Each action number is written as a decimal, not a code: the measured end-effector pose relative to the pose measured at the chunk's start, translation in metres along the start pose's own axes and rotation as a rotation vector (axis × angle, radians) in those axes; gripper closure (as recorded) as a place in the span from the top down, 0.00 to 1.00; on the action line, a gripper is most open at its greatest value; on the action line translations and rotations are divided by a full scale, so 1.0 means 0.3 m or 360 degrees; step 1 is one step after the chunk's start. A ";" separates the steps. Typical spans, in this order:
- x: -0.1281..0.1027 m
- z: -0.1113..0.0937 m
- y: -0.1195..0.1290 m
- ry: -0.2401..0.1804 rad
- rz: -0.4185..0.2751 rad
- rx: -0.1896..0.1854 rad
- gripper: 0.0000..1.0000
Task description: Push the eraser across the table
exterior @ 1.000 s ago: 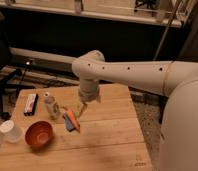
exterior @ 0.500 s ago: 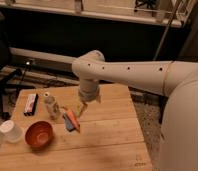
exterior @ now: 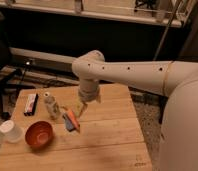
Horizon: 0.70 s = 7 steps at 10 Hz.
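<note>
Pale-wood plank counter (exterior: 109,137) holds the flat, dark-sided, white-faced eraser (exterior: 31,103) near a far corner, while the open, empty end effector (exterior: 82,108) hovers beside orange-and-blue elongated items (exterior: 70,120), which, like the small clear bottle (exterior: 51,105), it may knock en route.

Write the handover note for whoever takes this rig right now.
Gripper: fingers open, holding nothing, hanging over the middle of the table, beside the orange-and-blue items.
Eraser: lies flat near the table's far left corner as the camera sees it, well apart from the gripper. The small bottle stands between them.
Done: no contact with the eraser yet.
Left: bring the gripper round the bottle to the eraser, then push it across the table, probably steering clear of the bowl.
</note>
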State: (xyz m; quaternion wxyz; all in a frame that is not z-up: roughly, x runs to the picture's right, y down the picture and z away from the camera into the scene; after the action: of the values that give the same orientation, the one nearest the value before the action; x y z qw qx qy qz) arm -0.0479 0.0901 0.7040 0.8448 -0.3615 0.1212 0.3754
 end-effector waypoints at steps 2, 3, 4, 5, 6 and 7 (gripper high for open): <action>0.000 0.000 0.000 0.0000 0.0000 0.0000 0.80; 0.000 0.000 0.000 0.0000 0.0000 0.0000 0.80; -0.001 0.000 0.001 -0.0001 -0.0001 -0.0002 0.80; -0.006 -0.003 0.002 -0.0005 -0.0009 -0.0006 0.80; -0.041 -0.031 -0.007 -0.0035 -0.0040 0.0006 0.80; -0.089 -0.065 -0.019 -0.0070 -0.0073 0.0032 0.80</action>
State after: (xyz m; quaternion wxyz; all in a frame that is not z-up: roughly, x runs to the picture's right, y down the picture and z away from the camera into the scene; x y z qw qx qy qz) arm -0.0608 0.0592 0.7059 0.8592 -0.3473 0.0980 0.3626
